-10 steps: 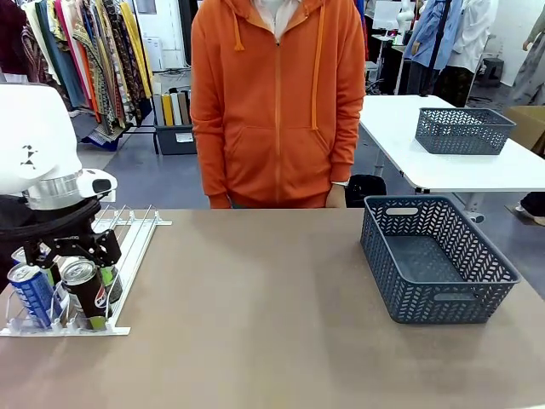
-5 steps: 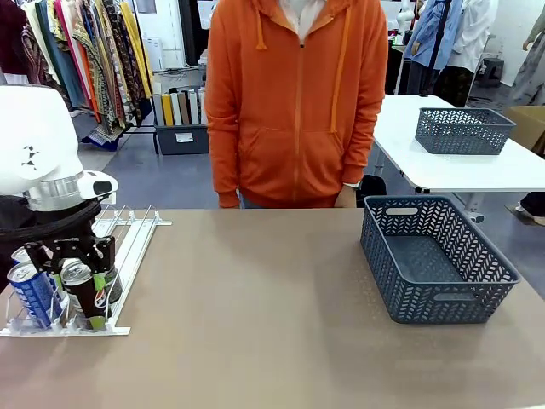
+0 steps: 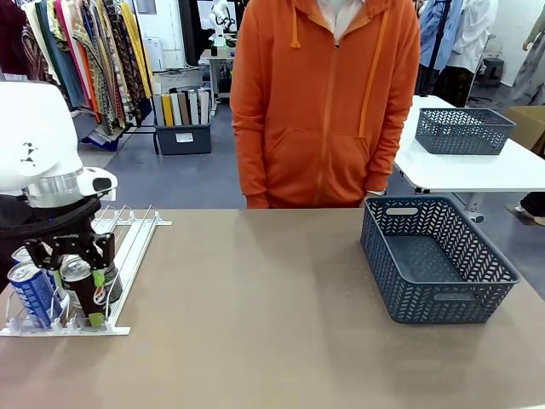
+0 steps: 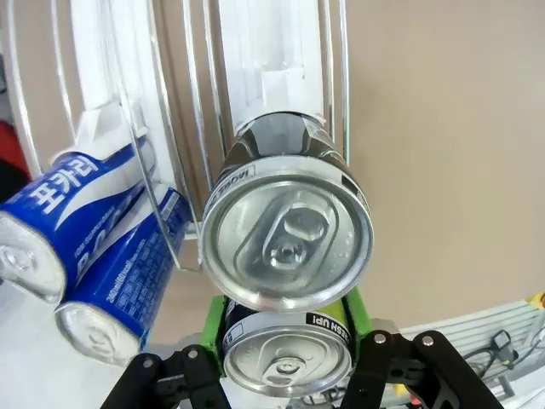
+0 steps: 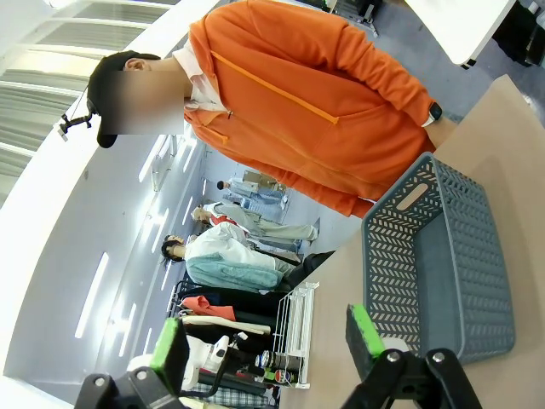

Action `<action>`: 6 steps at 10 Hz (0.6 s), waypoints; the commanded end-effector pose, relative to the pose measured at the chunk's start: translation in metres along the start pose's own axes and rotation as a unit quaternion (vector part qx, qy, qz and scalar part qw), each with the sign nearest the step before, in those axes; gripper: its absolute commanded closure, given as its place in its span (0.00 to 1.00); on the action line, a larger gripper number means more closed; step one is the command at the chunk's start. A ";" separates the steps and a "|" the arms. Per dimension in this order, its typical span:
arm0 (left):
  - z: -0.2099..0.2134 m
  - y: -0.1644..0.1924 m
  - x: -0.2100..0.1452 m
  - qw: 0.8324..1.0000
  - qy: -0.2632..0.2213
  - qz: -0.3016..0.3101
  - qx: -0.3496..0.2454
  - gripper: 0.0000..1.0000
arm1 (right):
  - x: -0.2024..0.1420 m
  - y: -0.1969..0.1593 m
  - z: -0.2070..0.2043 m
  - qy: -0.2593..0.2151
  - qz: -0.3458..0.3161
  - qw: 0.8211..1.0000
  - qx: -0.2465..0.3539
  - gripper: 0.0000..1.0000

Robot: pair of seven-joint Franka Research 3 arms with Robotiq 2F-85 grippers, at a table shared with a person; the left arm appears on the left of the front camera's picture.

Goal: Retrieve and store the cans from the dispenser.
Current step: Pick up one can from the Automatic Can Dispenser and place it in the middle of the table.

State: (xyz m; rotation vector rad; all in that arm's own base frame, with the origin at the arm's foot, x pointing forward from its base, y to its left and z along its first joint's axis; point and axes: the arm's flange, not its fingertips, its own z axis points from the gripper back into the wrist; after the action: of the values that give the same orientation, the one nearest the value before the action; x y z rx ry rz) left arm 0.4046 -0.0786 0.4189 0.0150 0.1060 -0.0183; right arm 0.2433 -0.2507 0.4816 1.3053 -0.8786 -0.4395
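Note:
At the table's left stands the dispenser (image 3: pixel 136 234), a white and clear rack of rails, with cans at its front end. My left gripper (image 3: pixel 75 266) is shut on the front black can (image 3: pixel 85 296), and a blue can (image 3: pixel 34 294) stands just left of it. In the left wrist view the green pads (image 4: pixel 213 328) press both sides of the held black can (image 4: pixel 285 365). A second black can (image 4: pixel 285 243) sits right behind it, and two blue cans (image 4: pixel 51 213) lie in the lanes beside. My right gripper (image 5: pixel 266 345) hangs open and empty in the air.
A dark blue-grey mesh basket (image 3: pixel 438 302) stands empty on the table's right side, also seen in the right wrist view as the basket (image 5: pixel 434 256). A person in an orange hoodie (image 3: pixel 328 102) stands at the far edge. Bare brown tabletop lies between rack and basket.
My left gripper has shut on the front black can. The person has stepped toward picture right.

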 end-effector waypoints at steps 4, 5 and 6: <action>0.162 0.027 -0.059 0.991 -0.128 0.005 0.022 1.00 | 0.004 0.003 -0.002 -0.009 0.006 1.000 0.012 0.00; 0.185 0.032 -0.064 0.987 -0.155 0.020 0.019 1.00 | 0.004 0.003 -0.002 -0.009 0.006 1.000 0.012 0.00; 0.202 0.037 -0.069 0.985 -0.173 0.023 0.012 1.00 | 0.004 0.003 -0.002 -0.009 0.006 1.000 0.012 0.00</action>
State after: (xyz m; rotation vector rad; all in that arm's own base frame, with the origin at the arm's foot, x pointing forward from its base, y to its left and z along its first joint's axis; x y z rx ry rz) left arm 0.3470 -0.0494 0.6269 0.0356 -0.2107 0.0240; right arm 0.2435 -0.2506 0.4814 1.3058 -0.8777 -0.4394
